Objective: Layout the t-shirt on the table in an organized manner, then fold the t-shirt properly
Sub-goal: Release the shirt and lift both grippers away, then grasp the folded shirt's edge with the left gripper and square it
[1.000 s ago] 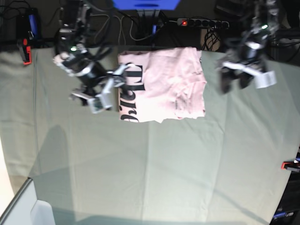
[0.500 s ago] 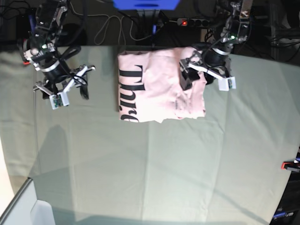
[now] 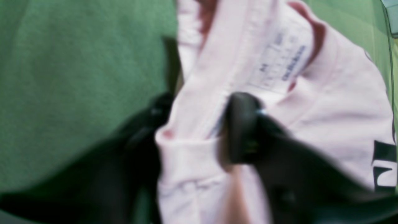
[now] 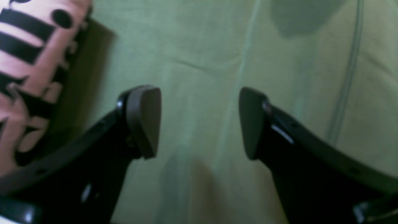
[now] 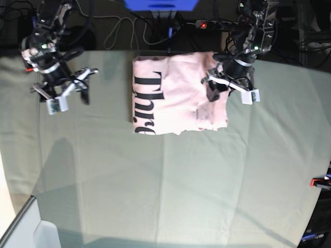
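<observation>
- The t-shirt [image 5: 173,93] lies folded into a rough rectangle on the far middle of the table [image 5: 165,181], its far edge close to the table's back edge.
- Black lettering [image 5: 145,103] runs down the shirt's side nearest my right arm; the rest of the upper face is plain pink and rumpled near the front corner on the left arm's side.
- My left gripper [image 3: 199,133] is down on the shirt's edge on that arm's side. In the wrist view its two black fingers [image 3: 242,137] straddle a raised ridge of pink cloth, part open and closing.
- Just beyond that ridge I see a white printed label [image 3: 279,67] inside the fabric; the print is too blurred to read.
- The green table cloth [image 3: 77,77] shows bare beside the raised fold.
- My right gripper [image 4: 199,121] hangs well apart from the shirt, over bare cloth near the table's far corner on its own side, spread wide with nothing between the pads [image 4: 144,119].
- A corner of the lettered shirt [image 4: 28,62] shows at the edge of the right wrist view, not touching the fingers.
- Red clamp [image 5: 321,181] at the table edge on the left arm's side.
</observation>
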You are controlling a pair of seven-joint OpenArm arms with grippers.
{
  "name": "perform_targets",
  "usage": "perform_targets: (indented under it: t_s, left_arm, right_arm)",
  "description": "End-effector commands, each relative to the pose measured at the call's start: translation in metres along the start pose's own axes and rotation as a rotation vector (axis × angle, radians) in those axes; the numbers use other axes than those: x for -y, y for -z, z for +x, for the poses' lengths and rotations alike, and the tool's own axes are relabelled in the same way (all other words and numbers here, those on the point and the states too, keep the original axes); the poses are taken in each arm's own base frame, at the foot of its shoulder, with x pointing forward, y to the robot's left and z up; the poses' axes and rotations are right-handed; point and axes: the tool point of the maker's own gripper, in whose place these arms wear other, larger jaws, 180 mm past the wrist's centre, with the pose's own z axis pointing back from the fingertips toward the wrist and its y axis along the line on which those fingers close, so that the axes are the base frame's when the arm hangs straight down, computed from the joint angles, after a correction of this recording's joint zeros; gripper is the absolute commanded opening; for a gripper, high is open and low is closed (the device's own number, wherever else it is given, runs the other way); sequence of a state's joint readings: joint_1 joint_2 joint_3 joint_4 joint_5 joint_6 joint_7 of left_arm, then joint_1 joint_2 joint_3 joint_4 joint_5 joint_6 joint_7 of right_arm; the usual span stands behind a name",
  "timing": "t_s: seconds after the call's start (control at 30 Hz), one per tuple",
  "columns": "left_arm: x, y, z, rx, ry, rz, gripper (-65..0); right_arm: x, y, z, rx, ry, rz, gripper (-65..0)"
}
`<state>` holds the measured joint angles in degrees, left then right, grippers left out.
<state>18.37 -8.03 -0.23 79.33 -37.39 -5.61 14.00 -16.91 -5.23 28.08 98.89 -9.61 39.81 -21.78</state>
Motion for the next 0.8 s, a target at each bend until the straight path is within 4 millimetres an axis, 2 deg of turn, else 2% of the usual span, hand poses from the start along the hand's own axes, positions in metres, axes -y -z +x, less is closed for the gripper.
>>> perform_targets:
  t_s: [0.0,0.1,0.2,0.37,0.5,0.67,0.77]
  left_arm:
    - [0.002,0.000,0.008,0.023,0.004,-0.007,-50.8]
    - [-0.001,0.004,0.007,0.019,0.003,0.000,-60.5]
    - [0.000,0.011,0.005,0.002,0.014,-0.006,-63.2]
    - [0.021,0.016,0.001,-0.021,0.060,-0.063,-65.0]
    - [0.048,0.025,0.014,-0.018,0.153,-0.142,-65.0]
    - [0.081,0.044,0.038,-0.025,0.337,-0.247,-65.0]
    - [0.109,0.057,0.052,-0.034,0.483,-0.322,-65.0]
  right_arm:
    - [0.006,-0.005,0.015,0.056,-0.005,-0.016,-25.4]
    - [0.009,-0.009,0.022,0.069,-0.018,-0.029,-25.4]
    - [0.015,-0.017,0.022,0.073,-0.026,-0.051,-25.4]
    - [0.017,-0.024,0.024,0.077,-0.041,-0.062,-25.4]
    - [0.019,-0.029,0.025,0.080,-0.053,-0.073,-25.4]
    - [0.038,-0.039,0.015,0.058,-0.034,-0.131,-25.4]
    - [0.049,-0.044,0.011,0.048,-0.025,-0.162,-25.4]
